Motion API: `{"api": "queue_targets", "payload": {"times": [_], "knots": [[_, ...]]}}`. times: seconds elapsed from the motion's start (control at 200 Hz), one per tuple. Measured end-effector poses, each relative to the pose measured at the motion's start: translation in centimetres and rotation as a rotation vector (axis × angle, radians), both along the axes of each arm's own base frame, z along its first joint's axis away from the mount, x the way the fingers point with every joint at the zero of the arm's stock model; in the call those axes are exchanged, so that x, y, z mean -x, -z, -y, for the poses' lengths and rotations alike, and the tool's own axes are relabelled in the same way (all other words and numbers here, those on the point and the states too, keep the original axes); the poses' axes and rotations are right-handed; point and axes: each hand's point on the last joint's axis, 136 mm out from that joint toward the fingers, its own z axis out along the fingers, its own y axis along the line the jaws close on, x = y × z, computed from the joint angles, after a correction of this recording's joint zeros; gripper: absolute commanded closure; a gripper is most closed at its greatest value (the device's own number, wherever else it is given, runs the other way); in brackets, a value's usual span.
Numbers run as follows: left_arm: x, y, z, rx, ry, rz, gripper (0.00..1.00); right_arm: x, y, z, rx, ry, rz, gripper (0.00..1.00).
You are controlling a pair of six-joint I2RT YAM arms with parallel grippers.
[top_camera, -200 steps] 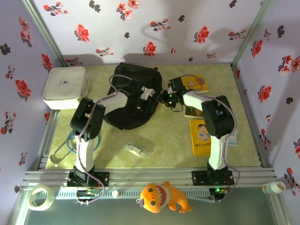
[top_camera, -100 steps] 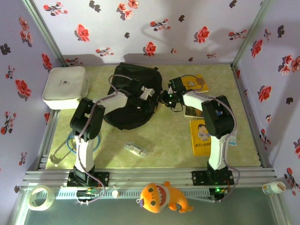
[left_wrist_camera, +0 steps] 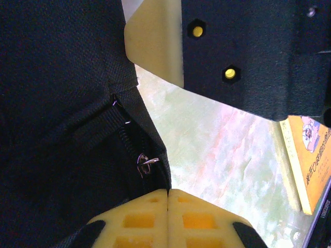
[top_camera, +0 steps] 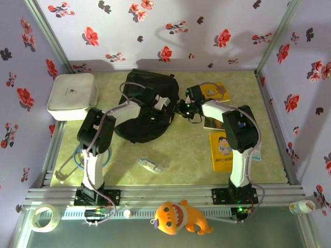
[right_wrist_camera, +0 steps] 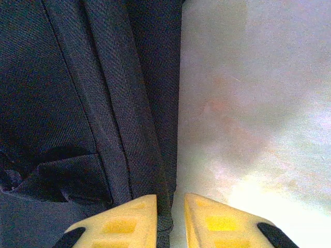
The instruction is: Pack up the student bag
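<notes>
The student bag [top_camera: 147, 88], black fabric, lies at the back middle of the table. My left gripper [top_camera: 169, 113] is at the bag's right edge; in the left wrist view its yellow fingertips [left_wrist_camera: 139, 206] are pressed together, with the bag's zipper edge [left_wrist_camera: 150, 144] running into the seam just below a metal zipper ring [left_wrist_camera: 145, 162]. My right gripper [top_camera: 180, 109] faces it from the right. Its fingers [right_wrist_camera: 135, 217] stand a narrow gap apart, open around the bag's edge [right_wrist_camera: 155, 155].
A white hard case [top_camera: 72, 95] sits at the back left. Yellow books [top_camera: 220, 90] [top_camera: 221, 150] lie on the right, one also seen from the left wrist [left_wrist_camera: 310, 160]. A small clear item [top_camera: 150, 165] lies near the front. An orange plush toy [top_camera: 181, 217] and a tape roll [top_camera: 44, 217] sit off the table's front.
My left gripper's fingers have closed together at the bag's edge. Both arms stay almost where they were.
</notes>
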Motion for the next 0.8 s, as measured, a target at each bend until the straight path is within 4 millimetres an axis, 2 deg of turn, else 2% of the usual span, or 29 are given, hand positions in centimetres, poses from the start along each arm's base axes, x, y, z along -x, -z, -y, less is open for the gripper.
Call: {"api": "queue_targets", "payload": {"times": [0.155,0.435,0.8], "knots": [[0.1,-0.3,-0.2,-0.005,-0.007,-0.006,1.00,0.0,0.0,0.0,-0.003,-0.001,0.001,0.77],[0.2,-1.8,-0.6,-0.005,-0.027,0.003,1.00,0.2,-0.2,-0.7,-0.065,-0.010,0.014,0.55],[0.4,-0.9,-1.6,-0.057,-0.059,-0.012,1.00,-0.2,-0.9,-1.4,-0.126,-0.006,0.045,0.51]]}}
